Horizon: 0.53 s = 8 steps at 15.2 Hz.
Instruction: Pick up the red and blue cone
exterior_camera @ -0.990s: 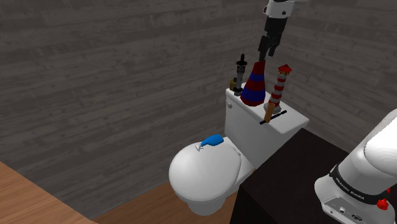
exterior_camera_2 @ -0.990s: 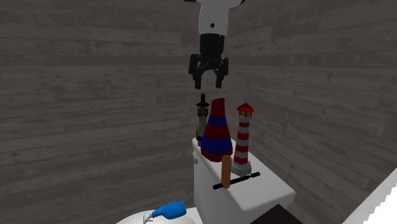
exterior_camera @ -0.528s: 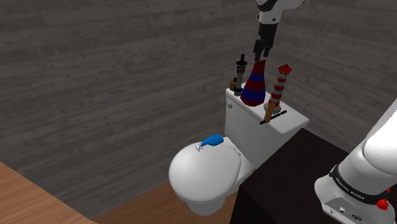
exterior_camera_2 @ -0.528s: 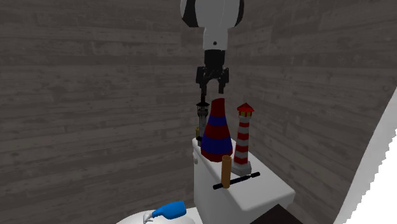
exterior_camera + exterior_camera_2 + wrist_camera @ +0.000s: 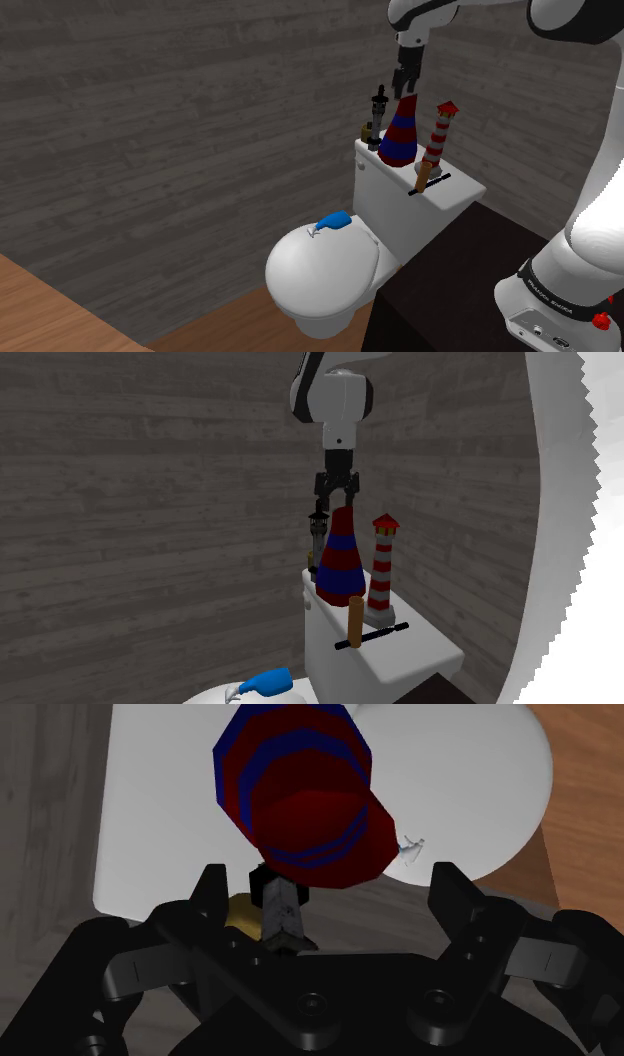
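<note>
The two black fingers (image 5: pixel 212 896) stand wide apart and hold nothing; in the wrist view neither touches the cone. They point straight down, tips level with or just above the top of the red and blue striped cone (image 5: pixel 340 557), the task's thing. The spread is judged to let the fingers pass on either side of the narrow top.

The cone stands upright on its broad base at the back of the white toilet cistern (image 5: pixel 395 215), near the dark plank wall (image 5: pixel 150 120). A vertical approach suits this position, since the cone's flanks are crowded: a small black lantern-shaped figure on a yellowish base (image 5: pixel 377 112) stands just beside it toward the shoulder view's left, and a red and white striped lighthouse model (image 5: pixel 439 128) just beside it toward that view's right. In front of these, a short brown cylinder (image 5: pixel 355 620) stands upright and a thin black rod (image 5: pixel 373 635) lies flat on the cistern top.

Below, the closed white toilet lid (image 5: pixel 320 270) carries a small blue object (image 5: pixel 333 221) at its rear edge, well apart from the cone.

Step in hand: alignment over the cone before descent. Next move, as judged: lower the fingers along the taper, then close. Caution: a grip taken too high on the taper may slip off, and a wide descent may strike the lantern figure
</note>
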{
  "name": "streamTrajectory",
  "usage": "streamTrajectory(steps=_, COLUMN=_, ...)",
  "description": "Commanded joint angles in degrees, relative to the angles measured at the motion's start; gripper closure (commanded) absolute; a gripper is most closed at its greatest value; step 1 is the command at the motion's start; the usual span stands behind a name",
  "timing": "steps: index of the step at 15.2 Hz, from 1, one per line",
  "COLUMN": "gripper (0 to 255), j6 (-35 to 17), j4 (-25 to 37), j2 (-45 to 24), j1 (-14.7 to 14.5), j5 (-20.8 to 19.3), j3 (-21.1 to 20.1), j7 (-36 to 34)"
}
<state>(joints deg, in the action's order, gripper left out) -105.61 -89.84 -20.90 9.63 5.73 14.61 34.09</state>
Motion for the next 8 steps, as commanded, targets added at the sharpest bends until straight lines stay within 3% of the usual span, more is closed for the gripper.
streamTrajectory(steps=1, gripper=0, j6=-1.02, j4=0.11, j2=-1.18, j1=0.21, j5=0.25, j3=-0.05, j7=0.28)
streamTrajectory(steps=7, gripper=0, j6=-4.14, j4=-2.16, j2=-2.07, j1=0.21, j5=0.54, j3=-0.18, j7=0.5)
streamTrajectory(steps=8, gripper=255, j6=-4.19, j4=-2.23, j2=-2.05, j1=0.18, j5=0.54, j3=-0.19, j7=0.46)
